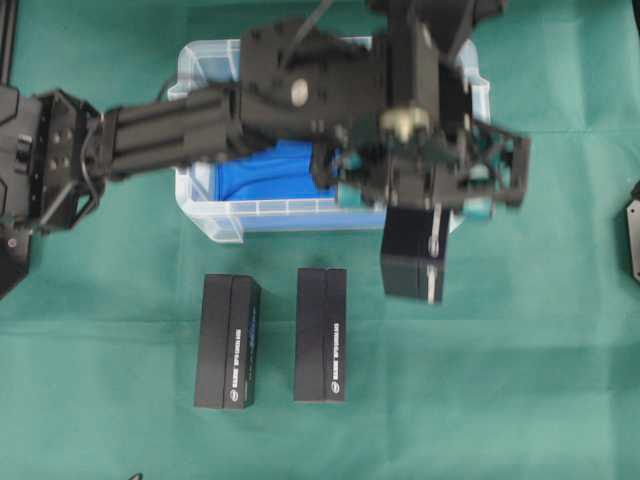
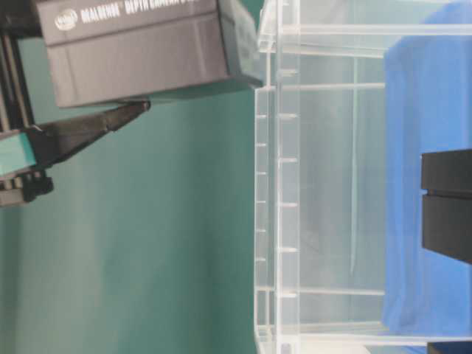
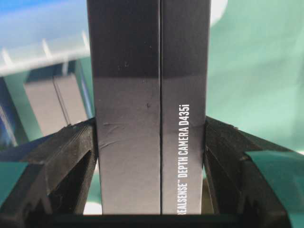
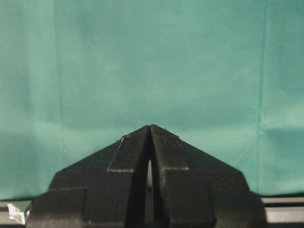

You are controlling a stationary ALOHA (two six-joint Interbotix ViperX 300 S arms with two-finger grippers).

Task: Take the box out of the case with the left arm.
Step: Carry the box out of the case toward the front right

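Observation:
My left gripper (image 1: 415,215) is shut on a black box (image 1: 412,262) printed "REALSENSE DEPTH CAMERA D435i". The box hangs just outside the front right corner of the clear case (image 1: 205,215), over the green cloth. In the left wrist view the box (image 3: 149,118) fills the middle, and both black fingers (image 3: 71,152) press its sides. From table level the box (image 2: 140,51) is in the air, left of the case wall (image 2: 276,184), with a finger (image 2: 88,129) under it. Another black box (image 2: 448,214) lies in the case on the blue sheet (image 2: 413,184). My right gripper (image 4: 150,127) is shut and holds nothing.
Two black boxes (image 1: 228,342) (image 1: 321,334) lie side by side on the green cloth in front of the case. The left arm's black link (image 1: 160,130) stretches over the case from the left. Part of the right arm (image 1: 632,230) shows at the right edge.

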